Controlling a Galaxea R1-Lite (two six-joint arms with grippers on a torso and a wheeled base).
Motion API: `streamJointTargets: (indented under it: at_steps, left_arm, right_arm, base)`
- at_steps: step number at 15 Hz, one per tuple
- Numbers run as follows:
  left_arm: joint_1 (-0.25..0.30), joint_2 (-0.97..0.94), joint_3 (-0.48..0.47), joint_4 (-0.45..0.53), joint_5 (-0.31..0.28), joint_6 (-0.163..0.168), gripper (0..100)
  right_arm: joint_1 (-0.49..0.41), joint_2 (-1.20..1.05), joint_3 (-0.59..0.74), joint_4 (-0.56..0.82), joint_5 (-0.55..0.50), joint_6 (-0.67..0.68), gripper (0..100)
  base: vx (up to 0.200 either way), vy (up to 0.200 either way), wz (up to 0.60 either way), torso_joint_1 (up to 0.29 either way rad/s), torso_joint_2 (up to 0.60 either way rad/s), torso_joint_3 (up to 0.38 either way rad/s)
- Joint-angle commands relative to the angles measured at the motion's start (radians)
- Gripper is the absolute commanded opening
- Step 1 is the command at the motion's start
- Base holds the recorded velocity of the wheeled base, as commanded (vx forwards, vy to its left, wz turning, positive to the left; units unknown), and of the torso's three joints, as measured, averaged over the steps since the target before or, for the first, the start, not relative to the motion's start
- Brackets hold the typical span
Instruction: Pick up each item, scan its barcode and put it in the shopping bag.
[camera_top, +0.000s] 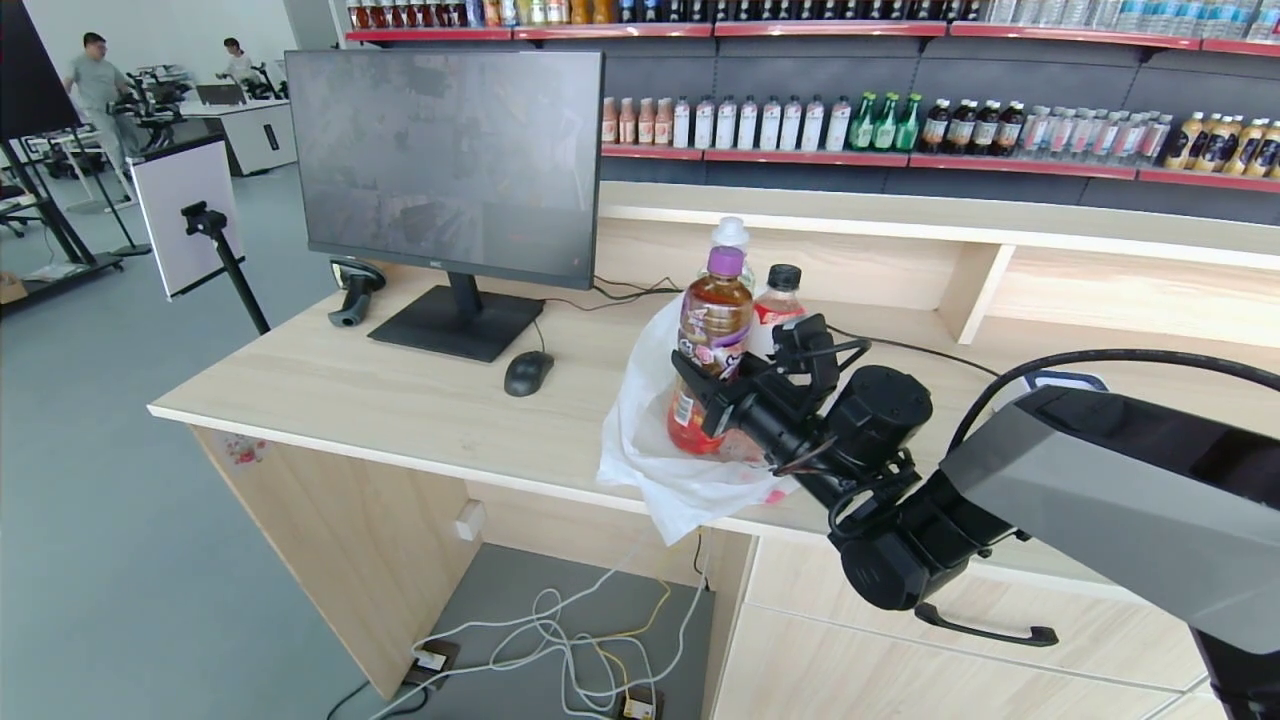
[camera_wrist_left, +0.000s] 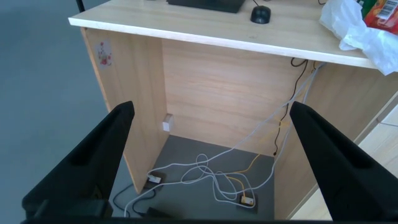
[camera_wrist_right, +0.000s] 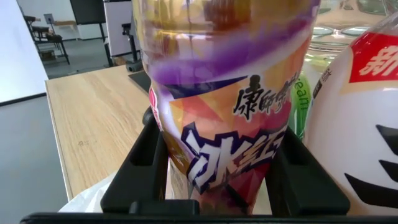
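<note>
— Starting with the right gripper (camera_top: 716, 375). Closed or not?

— Closed, clamped on the tea bottle (camera_top: 714, 330), one black finger on each side of the label. Up close, same story: fingers (camera_wrist_right: 144, 168) pressed flat against the printed wrap.

— And where exactly, for the bottle?

— Upright, purple cap on top, near the front edge of the counter (camera_top: 400, 400), with its lower end down among the white folds of the shopping bag (camera_top: 650, 450). Cannot tell whether standing on something or hanging in the grip.

— Anything beside it?

— Just behind, two more: a white-capped bottle (camera_top: 730, 235) and a black-capped bottle (camera_top: 778, 300) with a red label, both close against the held one.

— Left gripper (camera_wrist_left: 211, 155)?

— Spread wide, holding nothing. Sits low in front of the counter, facing the cables (camera_wrist_left: 211, 177) on the floor beneath.

— Rest of the counter?

— Bears a monitor (camera_top: 450, 160), a mouse (camera_top: 528, 372) by the stand, and a barcode scanner (camera_top: 352, 290) to the left of the monitor's foot.
</note>
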Motion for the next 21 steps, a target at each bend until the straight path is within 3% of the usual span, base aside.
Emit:
streamJointTargets:
  at_steps: [1,21]
  left_arm:
    - [0.000,0.000,0.000,0.000,0.000,0.000,100]
    - [0.000,0.000,0.000,0.000,0.000,0.000,100]
  right_arm:
    - [0.001,0.000,0.005,-0.001,0.001,0.000,0]
    - [0.001,-0.023,0.097,-0.001,0.001,-0.038,0]
  base:
    - [0.000,0.000,0.00,0.000,0.00,0.000]
    - [0.000,0.000,0.00,0.000,0.00,0.000]
